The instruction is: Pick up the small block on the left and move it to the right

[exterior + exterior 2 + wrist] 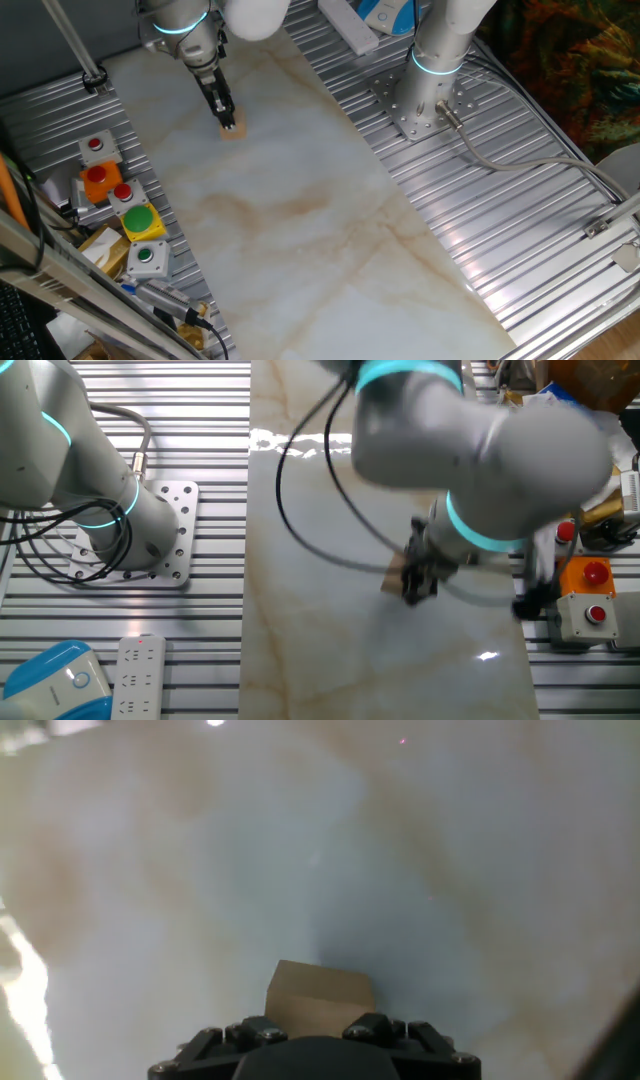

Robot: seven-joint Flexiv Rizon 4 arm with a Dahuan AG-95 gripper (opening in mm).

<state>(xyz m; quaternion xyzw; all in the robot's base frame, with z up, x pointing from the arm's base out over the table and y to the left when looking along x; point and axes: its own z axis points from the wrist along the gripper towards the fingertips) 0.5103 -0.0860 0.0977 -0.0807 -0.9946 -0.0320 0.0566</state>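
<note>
The small block [232,129] is a tiny tan cube at the tip of my gripper [228,122], on or just above the marble tabletop [300,220] in its far left part. In the hand view the block [318,994] sits between my two fingertips, and the gripper [318,1028] is about half open. In the other fixed view the gripper [414,588] points down at the marble, and a tan corner of the block [396,566] shows beside it. I cannot tell whether the block touches the table.
Several button boxes stand along the left edge, among them a yellow housing with a green button [141,220] and an orange one [98,182]. A second arm's base [425,100] is bolted to the ribbed metal at the back right. A power strip [138,675] lies nearby.
</note>
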